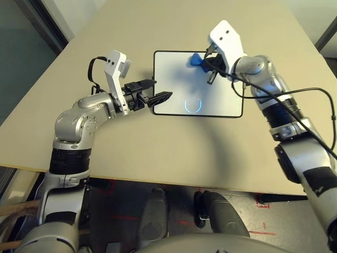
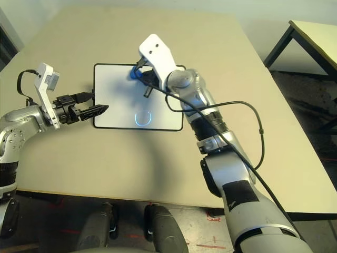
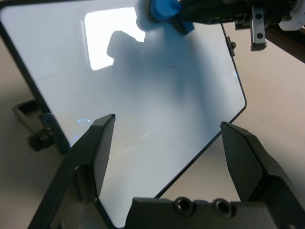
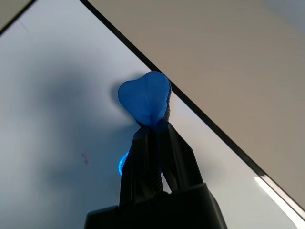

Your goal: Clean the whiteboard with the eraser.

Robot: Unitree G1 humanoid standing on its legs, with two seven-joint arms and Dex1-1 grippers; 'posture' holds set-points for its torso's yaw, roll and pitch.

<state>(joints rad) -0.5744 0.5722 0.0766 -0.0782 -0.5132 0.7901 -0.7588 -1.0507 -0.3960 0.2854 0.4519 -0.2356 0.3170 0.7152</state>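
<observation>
Two grippers of ours work at the whiteboard (image 1: 174, 68), which lies on the table (image 1: 131, 153). Nearer us, our left gripper (image 1: 156, 90) holds its fingers apart over the whiteboard's left edge. Farther off, our right gripper (image 4: 155, 128) is clamped on the blue eraser (image 4: 147, 98), just inside the whiteboard's far edge. A glowing blue arc (image 1: 193, 109) shows near the whiteboard's near edge.
</observation>
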